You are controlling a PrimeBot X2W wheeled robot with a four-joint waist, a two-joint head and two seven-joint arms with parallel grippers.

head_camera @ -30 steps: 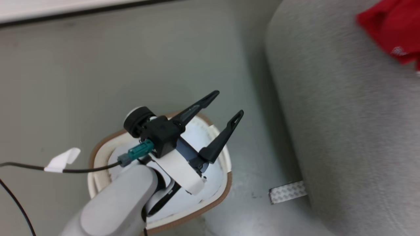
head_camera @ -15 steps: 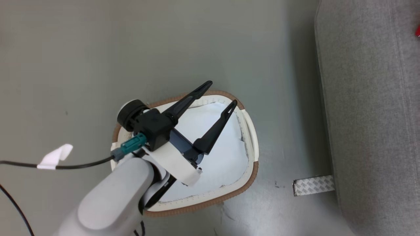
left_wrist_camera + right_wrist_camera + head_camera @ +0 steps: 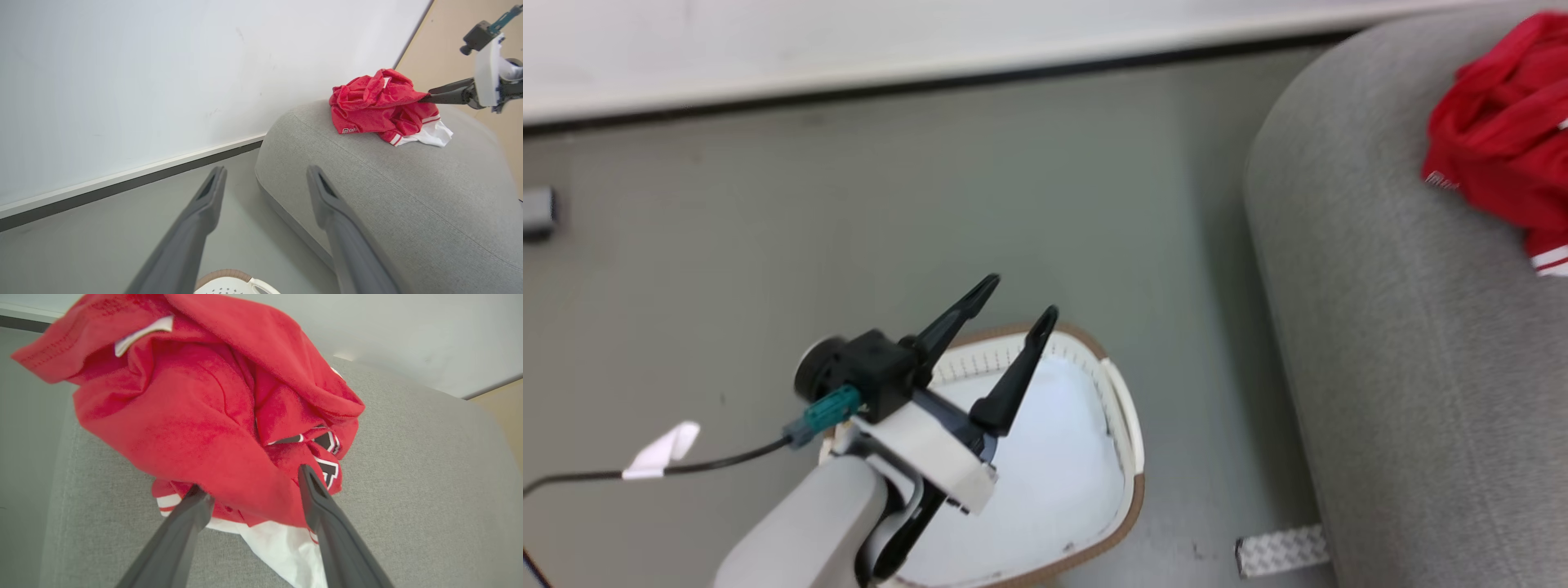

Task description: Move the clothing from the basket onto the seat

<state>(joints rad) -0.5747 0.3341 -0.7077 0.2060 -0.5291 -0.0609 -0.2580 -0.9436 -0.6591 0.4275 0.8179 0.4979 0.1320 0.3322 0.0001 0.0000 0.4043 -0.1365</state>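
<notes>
Right wrist view looks along the right pincer (image 3: 252, 482), whose two dark fingers stand spread wide, released, with nothing clamped. A loose fold of the clothing (image 3: 196, 416) bulges between and beyond their tips. The red garment lies bunched on the seat (image 3: 408, 477), whose grey fabric spreads to both sides of the fingers. A white-striped trim (image 3: 165, 500) sits just by the left fingertip, and black-and-white lettering (image 3: 329, 457) just past the right one. A small white neck label (image 3: 143, 330) shows far ahead. Under the red, a piece of white cloth (image 3: 282, 547) lies between the fingers, nearer the wrist. In the head view, the left pincer (image 3: 1019, 298) is likewise released and grips nothing. Its fingers are apart above the basket (image 3: 1123, 425), with their tips over the brown far rim. The basket stands on the grey floor (image 3: 768, 245), pale white inside beneath the wrist. To this pincer's right rises the seat, with the clothing well off on top. Low to its right, a pale strip of tape (image 3: 1282, 551) lies on the floor beside the seat.
</notes>
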